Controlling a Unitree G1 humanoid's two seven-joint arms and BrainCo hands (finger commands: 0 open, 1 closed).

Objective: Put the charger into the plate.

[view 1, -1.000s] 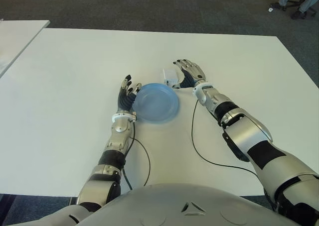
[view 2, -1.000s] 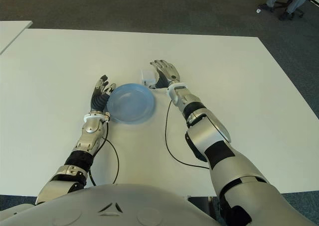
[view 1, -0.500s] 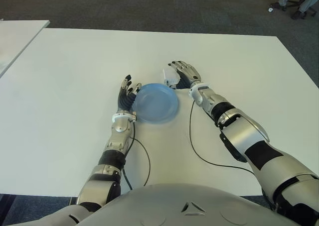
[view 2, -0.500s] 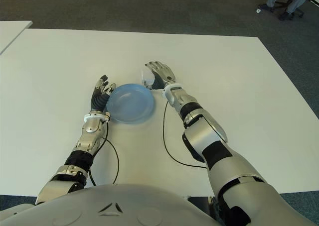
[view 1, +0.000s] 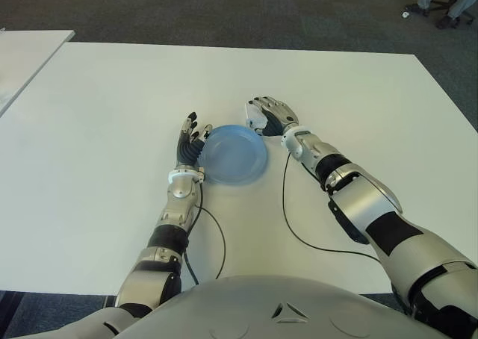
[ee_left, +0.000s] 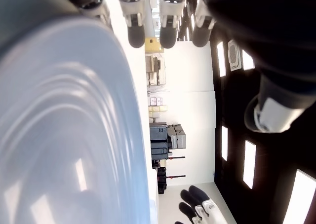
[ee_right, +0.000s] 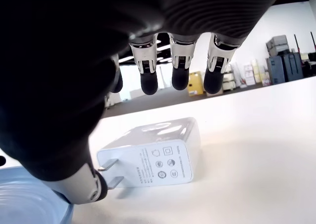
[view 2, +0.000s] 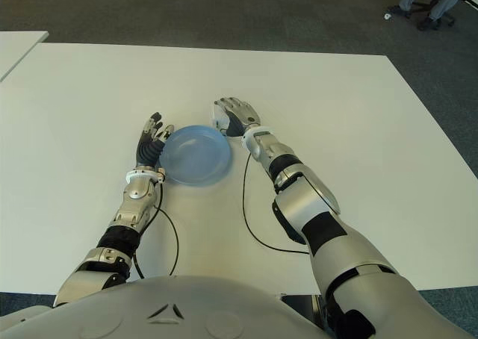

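Observation:
A white charger [ee_right: 153, 157] lies flat on the white table [view 1: 112, 92] just behind the far right rim of the blue plate [view 1: 235, 154], its prongs pointing at the plate. My right hand [view 1: 265, 113] hovers over it, fingers [ee_right: 180, 71] spread above its top and not touching, thumb beside the prongs. From the eye views part of the charger [view 1: 254, 118] shows beside that hand. My left hand [view 1: 190, 136] stays open with straight fingers against the plate's left rim [ee_left: 123, 110].
Black cables trail from both wrists across the table toward me [view 1: 287, 212]. A second white table [view 1: 30, 55] stands at the far left. A person's legs and a chair base [view 1: 448, 3] show on the dark carpet at the far right.
My right hand has slid left over the charger and now covers part of it. The charger, plate and left hand have not moved.

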